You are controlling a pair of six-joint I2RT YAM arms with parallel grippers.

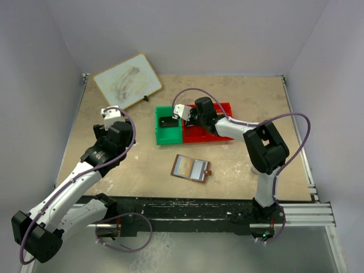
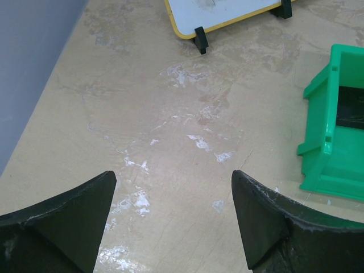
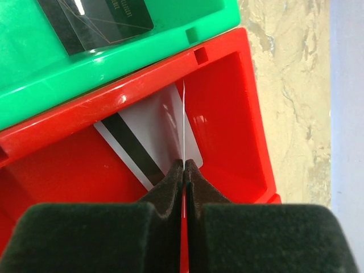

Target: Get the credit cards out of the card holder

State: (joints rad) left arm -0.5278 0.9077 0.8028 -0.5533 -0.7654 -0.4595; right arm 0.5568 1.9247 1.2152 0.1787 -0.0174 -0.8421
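With right claw (image 3: 184, 166) pinches a thin white card (image 3: 183, 114) edge-on over the red bin (image 3: 227, 114), holds left claw (image 2: 173, 175) spread above the counter (image 2: 170, 85), shows card holder (image 1: 191, 168) lying open there before the bins, lettering on the green bin's (image 3: 34, 68) dark card (image 3: 96, 23) too faint to read.

The bench (image 2: 170, 170) is seen as matt, mottled beige and stone-like, with white scuffs worn into it. The green bin (image 2: 327, 159) and red bin (image 3: 227, 114) are moulded in smooth, glossy plastic that catches highlights. A white card (image 3: 153, 122) with a black stripe and a dark card (image 3: 102, 23) are shown as smooth, shiny plastic. Of the held card (image 3: 184, 114) only a thin pale edge is shown. The left fingers (image 2: 62, 222) and right fingers (image 3: 165, 196) are covered in matt black, slightly grainy material. The holder (image 1: 191, 168) is seen as brown and leather-like, with pale matt panels. The whiteboard (image 1: 126, 79) is smooth and smudged grey.
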